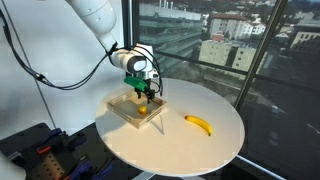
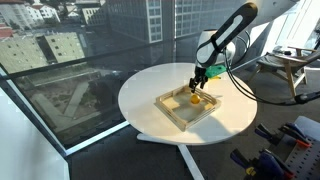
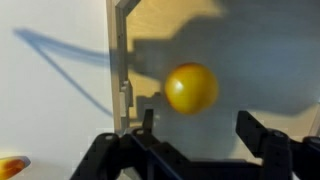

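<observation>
Your hand (image 3: 196, 125) is spread, its fingers apart and pinching nothing, low over the wooden tray (image 1: 120, 106) at the centre of an exterior view. The orange (image 3: 191, 88) lies on the tray floor, mid-frame in the wrist view, just beyond the fingertips. A banana (image 1: 198, 124) lies on the desk (image 1: 205, 148), right of the tray.

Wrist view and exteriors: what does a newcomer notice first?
A round yellow-orange fruit lying in a shallow wooden tray, bright against the wood in the wrist view. The hand hangs right above it, fingers apart and holding nothing. In an exterior view, a banana lies alone on the round white table, beside the tray.
</observation>
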You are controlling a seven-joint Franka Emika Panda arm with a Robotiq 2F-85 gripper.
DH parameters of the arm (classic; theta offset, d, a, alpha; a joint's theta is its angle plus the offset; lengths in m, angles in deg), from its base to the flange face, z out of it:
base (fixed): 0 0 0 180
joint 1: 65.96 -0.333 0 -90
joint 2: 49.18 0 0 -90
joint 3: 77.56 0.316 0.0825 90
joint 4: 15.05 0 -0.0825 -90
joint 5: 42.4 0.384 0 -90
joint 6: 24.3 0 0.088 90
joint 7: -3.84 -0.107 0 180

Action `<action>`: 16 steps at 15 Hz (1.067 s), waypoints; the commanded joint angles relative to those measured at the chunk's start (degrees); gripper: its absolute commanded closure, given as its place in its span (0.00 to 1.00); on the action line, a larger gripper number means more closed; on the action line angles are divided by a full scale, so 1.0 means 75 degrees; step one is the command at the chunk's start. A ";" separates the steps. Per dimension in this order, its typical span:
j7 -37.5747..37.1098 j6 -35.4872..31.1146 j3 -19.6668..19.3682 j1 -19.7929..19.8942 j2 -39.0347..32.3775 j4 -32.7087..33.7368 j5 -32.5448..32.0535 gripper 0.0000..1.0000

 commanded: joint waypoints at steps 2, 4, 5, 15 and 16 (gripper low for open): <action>-0.0114 -0.0017 -0.0074 -0.0065 0.0021 0.0012 -0.0090 0.00; -0.0111 -0.0008 -0.0069 -0.0060 0.0024 0.0014 -0.0084 0.00; -0.0108 0.0000 -0.0065 -0.0055 0.0025 0.0015 -0.0077 0.00; -0.0221 0.0240 0.0031 -0.0012 0.0297 -0.0149 0.0112 0.00; -0.0243 0.0270 0.0027 -0.0023 0.0334 -0.0172 0.0109 0.00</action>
